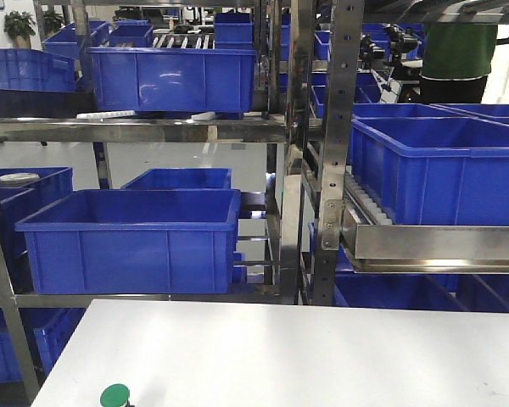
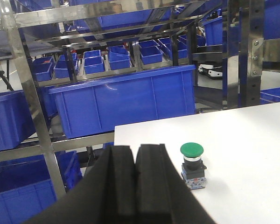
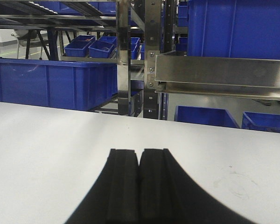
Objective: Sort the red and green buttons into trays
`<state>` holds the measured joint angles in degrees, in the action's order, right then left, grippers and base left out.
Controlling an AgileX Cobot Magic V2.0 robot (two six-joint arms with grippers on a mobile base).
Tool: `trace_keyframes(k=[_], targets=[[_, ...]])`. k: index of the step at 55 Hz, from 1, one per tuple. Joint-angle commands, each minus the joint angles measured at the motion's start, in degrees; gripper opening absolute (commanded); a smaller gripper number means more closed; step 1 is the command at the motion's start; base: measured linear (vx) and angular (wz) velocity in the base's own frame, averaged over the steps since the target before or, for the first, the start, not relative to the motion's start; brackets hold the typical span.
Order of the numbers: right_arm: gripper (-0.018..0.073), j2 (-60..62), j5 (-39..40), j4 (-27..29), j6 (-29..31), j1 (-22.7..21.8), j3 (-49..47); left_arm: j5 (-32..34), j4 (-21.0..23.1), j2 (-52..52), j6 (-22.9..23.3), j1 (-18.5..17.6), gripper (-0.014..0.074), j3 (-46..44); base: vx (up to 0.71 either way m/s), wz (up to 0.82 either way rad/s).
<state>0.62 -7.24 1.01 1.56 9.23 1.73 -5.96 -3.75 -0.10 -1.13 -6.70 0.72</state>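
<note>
The left claw (image 2: 135, 151) is held level well above the white desk (image 2: 252, 149), its two black fingers (image 2: 119, 177) pressed flat together with only a thin seam between them and nothing in their grip. Just to the right of those fingers, close by but not touching them, the green button (image 2: 192, 165) stands upright on the desk, a round green cap on a dark blocky body. It sits a little ahead of the claw's tips and near the desk's edge. The right claw (image 3: 139, 154) is likewise closed tight and empty, with its fingers meeting along a narrow line. Pale desk surface stretches ahead of it, and a faint ring mark (image 3: 238, 184) shows off to its right. Beyond both claws, past the far edge of the desk, rise steel racks (image 1: 331, 127) loaded with blue bins (image 1: 131, 237), one large bin standing directly ahead of the left claw. Far behind the racks, beyond the right claw's side, a person in a green top (image 1: 458, 42) is partly in view.
</note>
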Motion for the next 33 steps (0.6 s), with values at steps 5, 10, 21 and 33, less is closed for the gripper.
trace_keyframes(k=[5,10,21,33], targets=[[-0.0008,0.3,5.0,-0.2,0.4,-0.2,0.4,5.2,0.1,0.9,0.4,-0.2,-0.0006,-2.0,0.00,0.00],[-0.0008,0.3,5.7,-0.2,0.4,-0.2,0.4,6.6,-1.0,0.9,0.4,-0.2,-0.0006,-2.0,0.00,0.00],[-0.0008,0.3,12.2,-0.2,0.3,-0.2,-0.9,15.0,3.8,0.9,6.1,-0.2,-0.0006,-3.8,0.00,0.00],[-0.0008,-8.7,11.2,-0.3,2.2,-0.2,-16.7,13.5,3.8,10.2,2.9,-0.2,-0.0006,-20.1,0.00,0.00]])
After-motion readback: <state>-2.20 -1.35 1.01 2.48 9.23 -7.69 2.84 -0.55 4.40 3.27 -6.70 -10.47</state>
